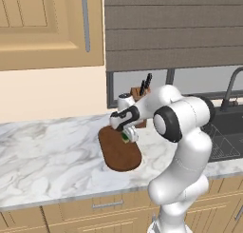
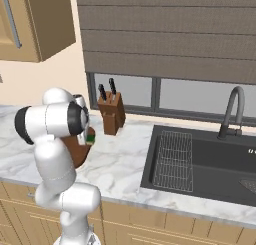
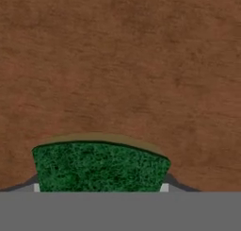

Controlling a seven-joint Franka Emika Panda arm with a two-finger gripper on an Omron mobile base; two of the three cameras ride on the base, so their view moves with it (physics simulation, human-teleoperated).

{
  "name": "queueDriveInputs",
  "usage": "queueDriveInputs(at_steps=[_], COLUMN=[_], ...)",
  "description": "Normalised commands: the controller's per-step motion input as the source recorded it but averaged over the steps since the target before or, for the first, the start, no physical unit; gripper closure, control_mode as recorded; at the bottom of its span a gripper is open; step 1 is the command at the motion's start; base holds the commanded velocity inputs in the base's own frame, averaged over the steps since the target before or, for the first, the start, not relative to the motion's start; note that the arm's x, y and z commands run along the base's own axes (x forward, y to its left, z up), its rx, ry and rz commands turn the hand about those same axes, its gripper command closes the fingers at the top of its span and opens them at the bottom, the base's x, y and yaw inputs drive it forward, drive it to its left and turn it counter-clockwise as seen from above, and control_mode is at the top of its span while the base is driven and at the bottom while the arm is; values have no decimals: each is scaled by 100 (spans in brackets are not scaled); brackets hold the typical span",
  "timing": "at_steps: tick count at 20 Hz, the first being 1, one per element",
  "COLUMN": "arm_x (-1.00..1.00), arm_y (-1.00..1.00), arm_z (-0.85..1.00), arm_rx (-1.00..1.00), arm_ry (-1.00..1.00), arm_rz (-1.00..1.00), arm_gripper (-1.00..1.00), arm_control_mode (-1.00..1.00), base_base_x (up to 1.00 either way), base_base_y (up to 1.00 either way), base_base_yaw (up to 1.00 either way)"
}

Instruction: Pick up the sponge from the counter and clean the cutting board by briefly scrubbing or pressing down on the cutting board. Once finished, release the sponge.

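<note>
**Sponge held over the board**

Between the two dark tips of my hand (image 1: 128, 135) sits the sponge (image 3: 100, 166), clamped from both sides. Through the hand camera I see its rough dark green face toward me, with a thin yellow edge showing along the far side. Beyond it is the cutting board (image 3: 122, 60), a dark brown wood with fine grain. I cannot tell whether the sponge is pressed onto the board or just above it.

From the left base camera, the sponge is at the board's far right end, and the oval board lies flat on the counter (image 1: 47, 156), white marble with grey veining over light wooden cabinets. A brown knife block (image 2: 112, 114) stands just behind the board, below the window and its grey blind. Further right a dark sink (image 2: 200, 161) is set into the counter, with a wire rack inside and a curved faucet (image 2: 231, 114) behind it.
</note>
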Motion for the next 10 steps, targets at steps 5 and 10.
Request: queueDriveInputs(at_steps=[5,10], arm_x=[66,56], arm_y=[53,52], arm_z=[0,0], arm_rx=[0,0], arm_ry=[0,0], arm_rz=[0,0], arm_gripper=[100,100], arm_control_mode=[-100,-100], base_base_x=[0,0], base_base_y=[0,0], base_base_yaw=[0,0])
